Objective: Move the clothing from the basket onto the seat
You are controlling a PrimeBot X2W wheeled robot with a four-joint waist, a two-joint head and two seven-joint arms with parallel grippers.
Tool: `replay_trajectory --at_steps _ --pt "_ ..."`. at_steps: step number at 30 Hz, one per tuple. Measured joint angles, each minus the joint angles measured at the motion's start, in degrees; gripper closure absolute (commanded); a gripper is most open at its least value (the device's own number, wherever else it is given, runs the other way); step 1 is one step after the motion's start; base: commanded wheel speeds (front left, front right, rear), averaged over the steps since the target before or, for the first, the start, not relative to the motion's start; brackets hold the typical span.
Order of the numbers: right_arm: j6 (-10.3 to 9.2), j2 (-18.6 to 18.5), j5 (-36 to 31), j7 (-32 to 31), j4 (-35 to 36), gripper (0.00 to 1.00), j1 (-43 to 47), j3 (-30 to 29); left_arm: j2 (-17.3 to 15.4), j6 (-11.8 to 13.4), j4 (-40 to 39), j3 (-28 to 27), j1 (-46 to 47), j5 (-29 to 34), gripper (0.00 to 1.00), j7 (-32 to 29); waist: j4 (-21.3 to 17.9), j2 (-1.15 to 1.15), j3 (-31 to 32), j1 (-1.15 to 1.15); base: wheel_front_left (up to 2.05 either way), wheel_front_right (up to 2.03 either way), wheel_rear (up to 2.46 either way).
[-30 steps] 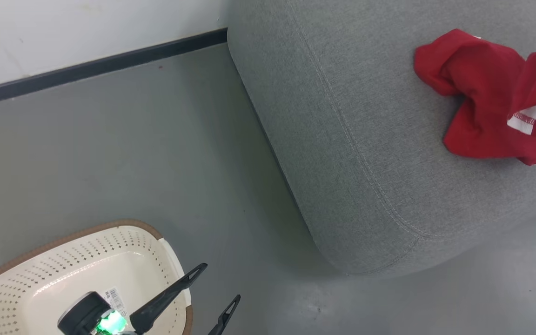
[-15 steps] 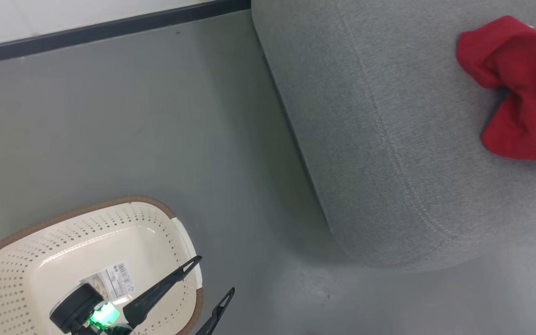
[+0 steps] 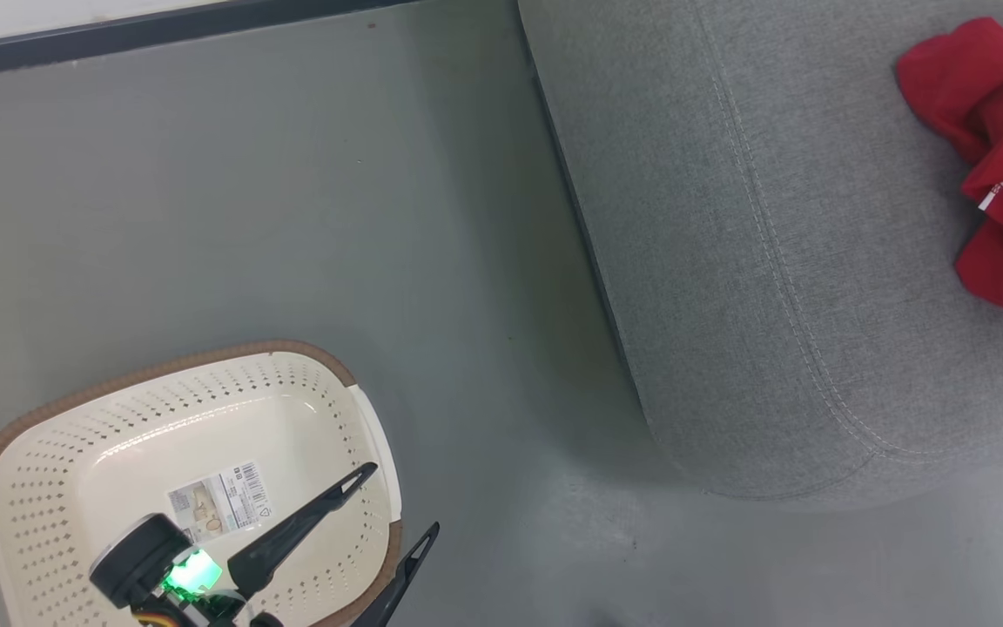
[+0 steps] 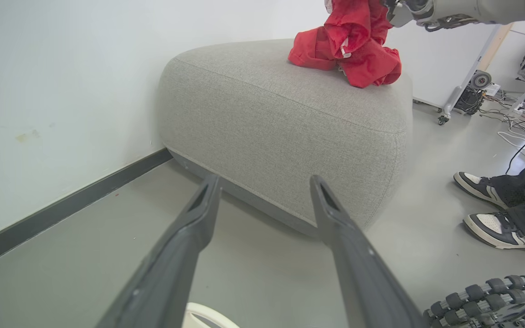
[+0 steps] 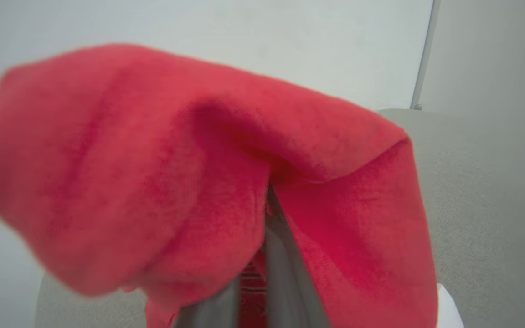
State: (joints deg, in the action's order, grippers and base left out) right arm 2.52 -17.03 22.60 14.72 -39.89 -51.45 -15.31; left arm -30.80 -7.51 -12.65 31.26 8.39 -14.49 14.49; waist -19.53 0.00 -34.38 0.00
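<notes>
Now pinching clothing [image 3: 998, 165] in right gripper [image 5: 267, 255], upper right, hanging straight down onto seat [image 3: 728, 261]; holding left gripper [image 3: 403, 498] spread over basket [image 3: 162, 418], lower left.

One basket [image 3: 75, 453], one seat [image 3: 728, 261], two shoes [image 4: 474, 186], one heap of clothing [image 4: 349, 50].

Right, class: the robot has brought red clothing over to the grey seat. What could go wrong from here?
1. The right end effector is shut on the clothing, which drapes over its fingers. On release the fabric may cling and get dragged back off the seat.
2. A person's shoes stand on the floor beside the seat, so a turn of the robot might bring it too close to them.
</notes>
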Motion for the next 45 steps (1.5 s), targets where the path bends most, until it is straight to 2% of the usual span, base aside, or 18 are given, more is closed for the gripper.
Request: replay_trajectory --at_steps 8,11,13,14,15,16,21,31,41,45 --pt "-0.07 0.1 -1.4 -0.5 -7.0 1.00 -0.6 1.2 0.3 0.0 0.1 -0.5 0.5 -0.3 0.00 0.0 0.7 0.00 -0.2 0.00 0.00 0.00 0.00" --pt "0.00 -0.1 -1.4 -0.5 -9.0 1.00 -0.9 1.7 2.8 0.0 0.3 -3.0 0.5 -3.4 0.00 0.0 0.9 0.00 -0.2 0.00 0.00 0.00 0.00" --pt "0.00 -0.3 -1.5 -0.5 -10.1 1.00 -1.0 1.8 3.0 0.0 0.5 -2.5 0.6 -3.5 0.00 0.0 1.1 0.00 -0.2 0.00 0.00 0.00 0.00" --pt "0.01 -0.3 -1.5 -0.5 -10.8 0.78 -1.0 1.8 3.0 0.0 0.7 -2.2 0.8 -3.5 0.00 0.0 1.2 0.00 -0.2 0.00 0.00 0.00 0.00" --pt "0.02 -0.3 -1.5 -0.6 -11.2 0.15 -1.1 1.9 3.0 0.0 0.7 -2.1 0.8 -3.5 0.00 0.0 1.3 0.00 -0.1 0.00 0.00 0.00 0.00" --pt "0.03 -0.3 -1.5 -0.5 -11.8 0.00 -1.3 2.0 3.0 0.0 0.9 -2.0 0.8 -3.5 0.00 0.0 1.4 0.00 0.0 0.00 0.00 0.00 0.00" --pt "0.07 -0.5 -1.5 -0.5 -13.7 0.00 -2.9 2.2 4.6 0.0 1.4 -3.1 0.8 -4.2 0.00 0.0 1.9 0.00 0.9 0.00 0.00 0.00 0.00" --pt "0.01 -0.4 -3.8 -0.5 -16.4 0.00 -3.2 4.0 5.3 0.0 3.2 -2.4 0.8 -4.3 0.00 0.0 2.2 0.00 3.3 -0.01 0.00 0.00 0.00" --pt "0.89 0.9 -4.9 -0.4 -16.1 0.00 -0.3 5.0 7.8 0.0 5.2 -2.0 0.8 -4.6 0.00 0.0 2.1 -0.01 7.4 -0.01 0.00 0.00 0.00" --pt "1.10 1.3 -5.3 -0.4 -13.6 0.00 1.0 5.4 9.4 0.0 6.0 -2.5 0.8 -5.6 0.00 0.0 2.0 -0.01 9.5 -0.01 0.00 0.00 0.00"
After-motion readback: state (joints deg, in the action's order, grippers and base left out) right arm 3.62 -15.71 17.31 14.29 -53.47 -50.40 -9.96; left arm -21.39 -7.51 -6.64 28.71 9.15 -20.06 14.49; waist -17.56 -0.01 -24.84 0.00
